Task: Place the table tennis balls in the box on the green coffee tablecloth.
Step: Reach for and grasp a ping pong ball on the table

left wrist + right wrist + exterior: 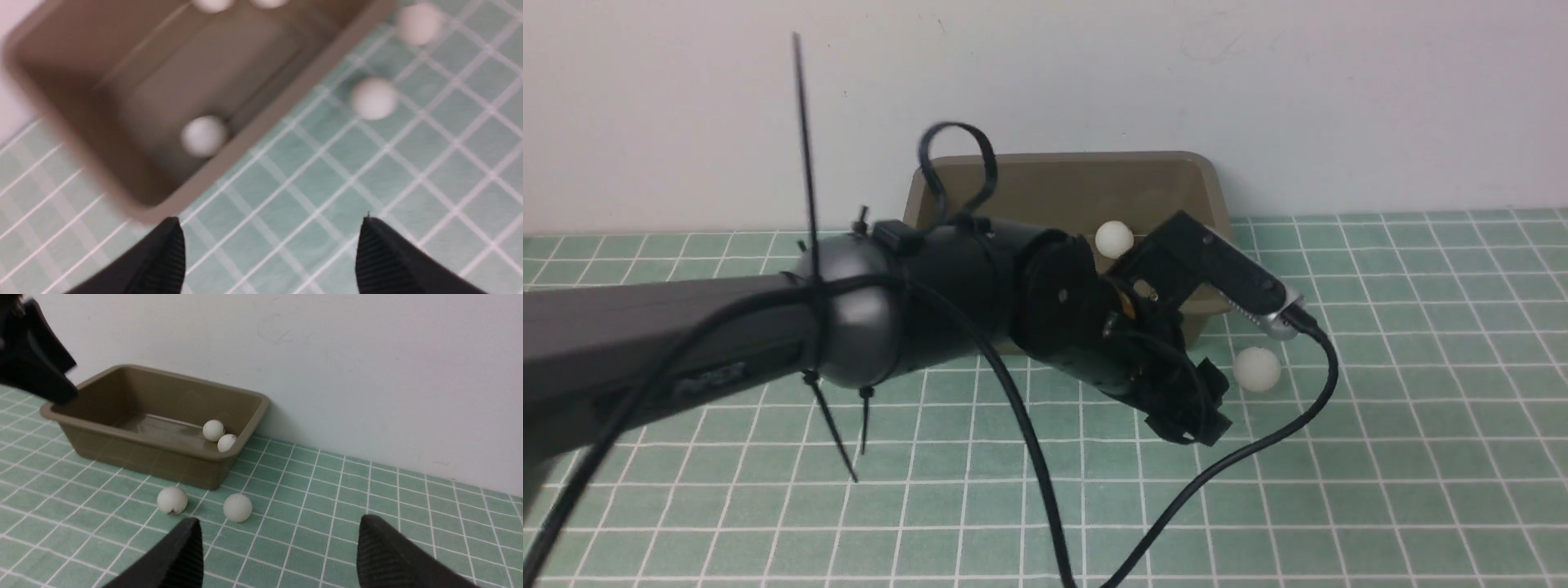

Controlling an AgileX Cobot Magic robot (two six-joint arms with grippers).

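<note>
**Three balls in the box, two left out on the cloth**

Your left claw (270, 228) hangs just beside the long front wall of the box (282, 102). Its two fingers are wide apart with nothing between them, so it looks free to go for a ball. Three table tennis balls (203, 136) lie inside the box, where the walls keep them from rolling off. Two more sit on the green coffee tablecloth (367, 506) just in front of the box, close together: a marked ball (172, 500) and a plain ball (238, 507). Your right claw (281, 522) is spread apart and empty too, high up and well off to the right of those two. I think one of them comes next. Close on it gently, since a round ball can pop out.
</note>
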